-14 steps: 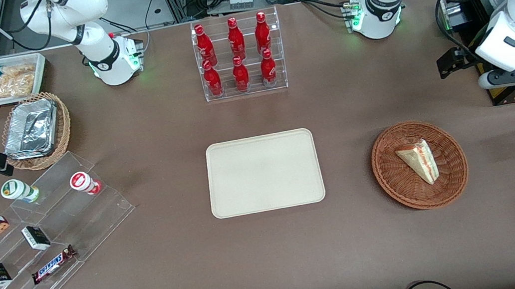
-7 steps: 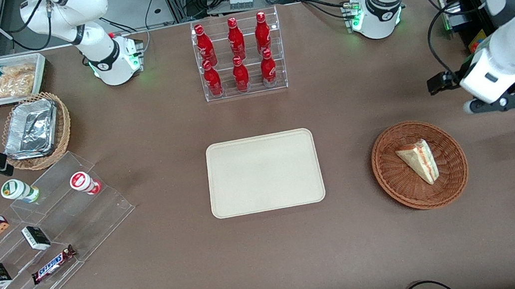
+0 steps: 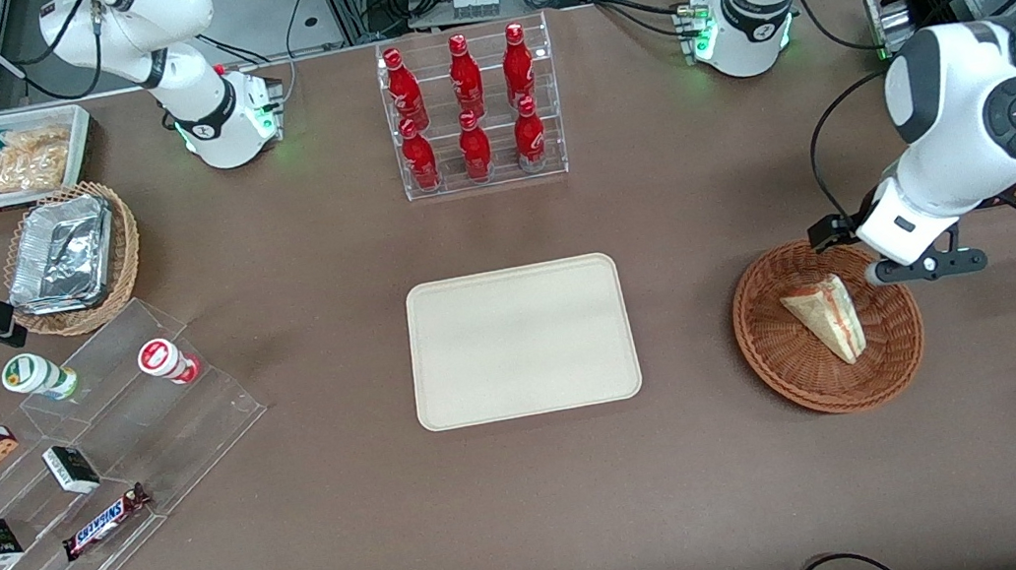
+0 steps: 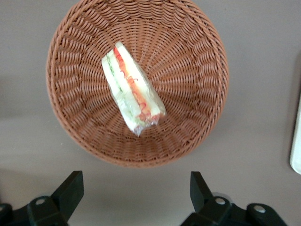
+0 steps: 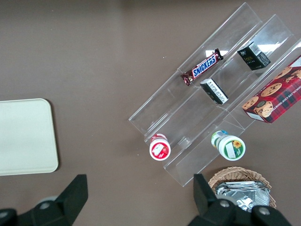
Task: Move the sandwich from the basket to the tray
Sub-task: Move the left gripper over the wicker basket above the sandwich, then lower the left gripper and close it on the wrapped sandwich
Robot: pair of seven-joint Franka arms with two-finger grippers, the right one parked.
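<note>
Approach step: gripper (image 4: 134, 195) above the basket (image 3: 778, 366), nothing grabbed yet.

You've got the fingers (image 4: 70, 190) spread wide and empty, hanging over the basket's rim on the side farther from the front camera. The sandwich (image 3: 825, 315) lies flat in the basket, and the tray (image 3: 521, 341) waits well apart toward the parked arm's end. Next, I'd say, centre over the sandwich, line the jaws across its narrow width, then drop and close.

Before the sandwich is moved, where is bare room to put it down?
The tray is wholly bare. Open tabletop lies between it and the basket, and between it and the bottle rack. It is crowded by the acrylic steps. The gripper, open, hangs over the basket rim; the sandwich lies inside.
</note>
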